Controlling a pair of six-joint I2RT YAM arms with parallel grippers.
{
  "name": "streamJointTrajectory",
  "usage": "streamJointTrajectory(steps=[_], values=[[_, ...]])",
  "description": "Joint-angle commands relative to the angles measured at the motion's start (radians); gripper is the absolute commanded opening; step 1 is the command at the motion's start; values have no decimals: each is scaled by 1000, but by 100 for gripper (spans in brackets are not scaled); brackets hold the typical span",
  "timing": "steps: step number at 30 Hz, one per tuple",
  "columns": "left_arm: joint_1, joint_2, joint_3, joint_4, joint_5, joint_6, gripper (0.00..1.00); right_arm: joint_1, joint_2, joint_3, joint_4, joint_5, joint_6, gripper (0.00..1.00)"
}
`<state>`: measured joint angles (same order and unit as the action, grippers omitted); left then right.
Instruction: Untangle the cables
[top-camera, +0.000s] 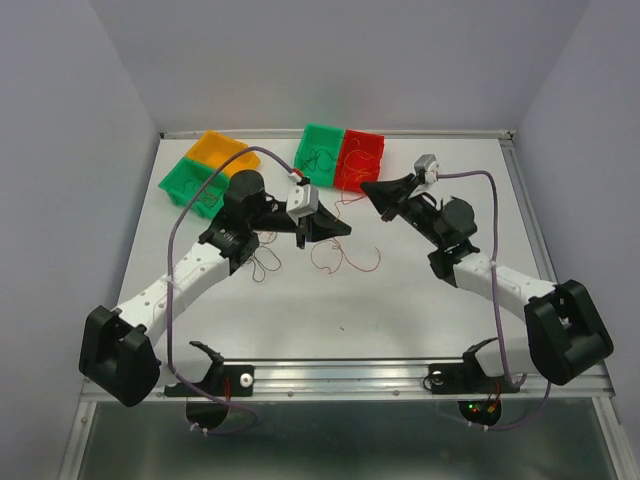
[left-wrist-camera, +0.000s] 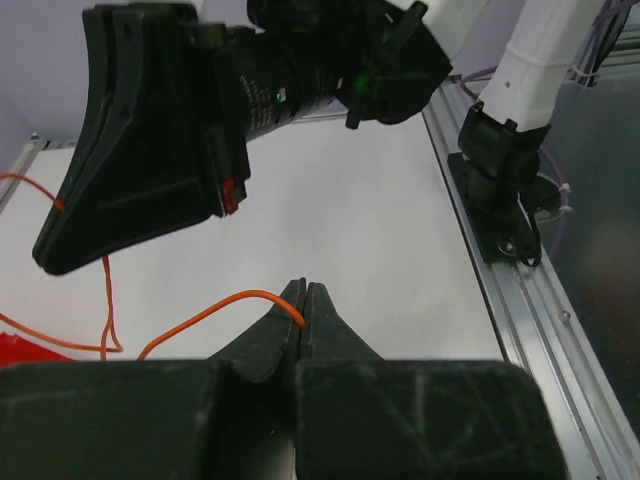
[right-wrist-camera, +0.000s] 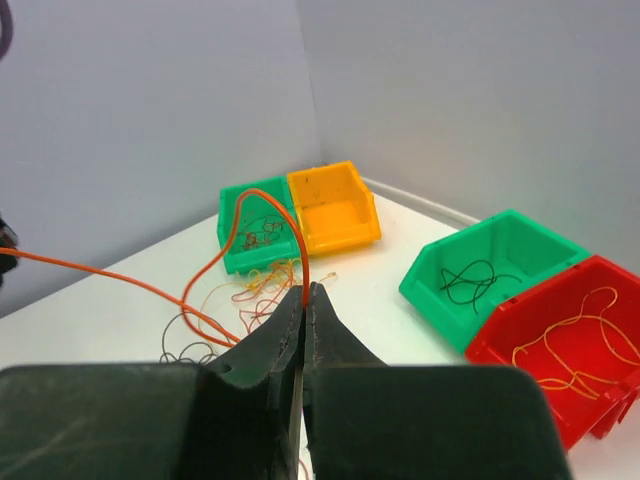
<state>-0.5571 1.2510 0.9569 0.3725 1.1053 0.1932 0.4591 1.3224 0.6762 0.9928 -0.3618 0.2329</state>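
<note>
White table (top-camera: 400, 310), thin cables (top-camera: 345, 262), pale walls (top-camera: 60, 150)

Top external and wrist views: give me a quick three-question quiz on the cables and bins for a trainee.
1. True or false: the left gripper is shut on an orange cable.
2. In the right wrist view, where does the dark cable lie?
A. in the orange bin
B. in the green bin beside the red bin
C. loose on the table
3. In the top view, how many bins stand at the far side of the table?

Key: 1 true; 2 B; 3 four.
</note>
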Motion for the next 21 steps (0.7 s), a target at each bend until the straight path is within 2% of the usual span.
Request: streamJointTrajectory(steps=[1,5,11,14,17,18,20,21], values=[[3,-12,0,65,21,-43,0,-2,9,63,32,-48,34,0],[25,-39,-33,155,-16,-92,0,-2,17,56,35,-57,43,1],[57,-68,-32,290,-154,-224,0,0,92,23,81,-254,57,1],[63,-29,66,249,-165,-284,0,1,135,11,113,-339,46,1],[63,22,159,140,-163,-268,0,0,138,-3,133,-415,26,1],[63,30,183,108,-176,-261,0,0,136,-4,133,-439,20,2],[63,47,227,44,-200,-227,0,0,135,-15,133,-480,17,21],[62,48,230,40,-211,-224,0,0,132,-18,135,-483,14,24]])
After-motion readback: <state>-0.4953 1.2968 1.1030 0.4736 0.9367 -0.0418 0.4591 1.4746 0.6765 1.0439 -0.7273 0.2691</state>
